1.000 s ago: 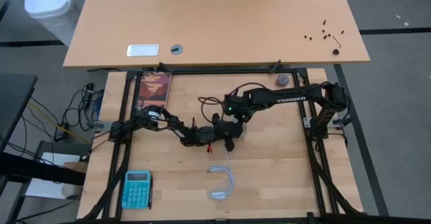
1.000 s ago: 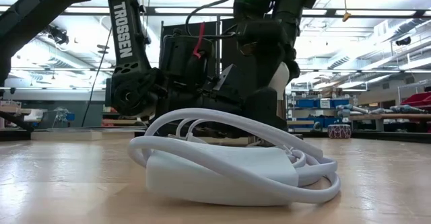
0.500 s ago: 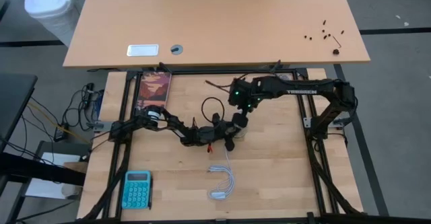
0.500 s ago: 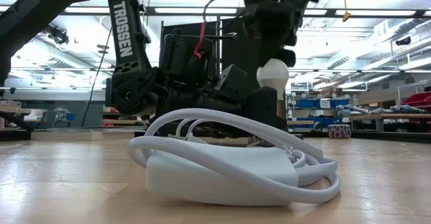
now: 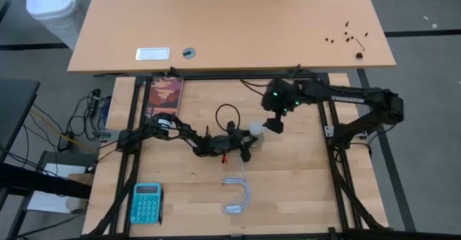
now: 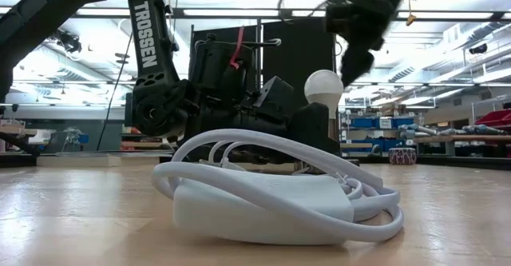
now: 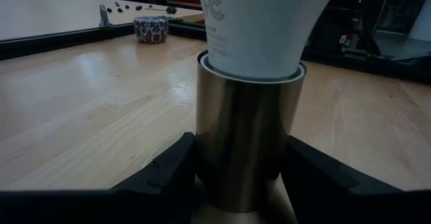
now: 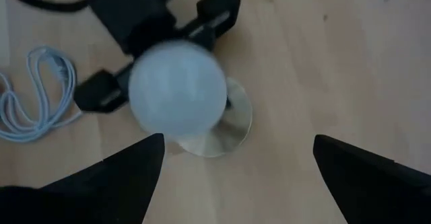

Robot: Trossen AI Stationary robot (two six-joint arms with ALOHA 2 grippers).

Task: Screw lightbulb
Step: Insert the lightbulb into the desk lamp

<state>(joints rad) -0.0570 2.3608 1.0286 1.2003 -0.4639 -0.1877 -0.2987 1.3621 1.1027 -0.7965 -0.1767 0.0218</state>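
Note:
The white lightbulb (image 5: pixel 256 128) stands upright with its base down in a brassy metal socket (image 7: pixel 246 136) at the table's middle. The socket's flat round foot (image 8: pixel 232 126) lies on the wood. My left gripper (image 5: pixel 247 143) lies low along the table and is shut on the socket. My right gripper (image 8: pixel 237 140) hangs open above and to the right of the bulb (image 8: pixel 177 83), pointing steeply down and touching nothing. The low view shows it (image 6: pixel 355 54) up beside the bulb (image 6: pixel 323 86). My left gripper pinches the socket's metal barrel (image 7: pixel 202 150) between its two fingers (image 7: pixel 172 173), one on each side, low on the barrel. The fingers come in nearly level from the table's left. The socket stands upright on the table with the bulb (image 7: pixel 262 22) in its top.
A coiled white cord with its adapter (image 5: pixel 238 195) lies nearer the front edge. A teal calculator (image 5: pixel 146 202) is at the front left and a picture book (image 5: pixel 165 96) at the far left. A small patterned tin (image 7: pixel 150 29) sits toward the far right. A desk (image 5: pixel 230 24) stands beyond.
My right gripper has come off the lightbulb, risen and moved toward the table's right edge, rolling as it went. The bulb has stayed upright in the socket, and my left gripper has kept still.

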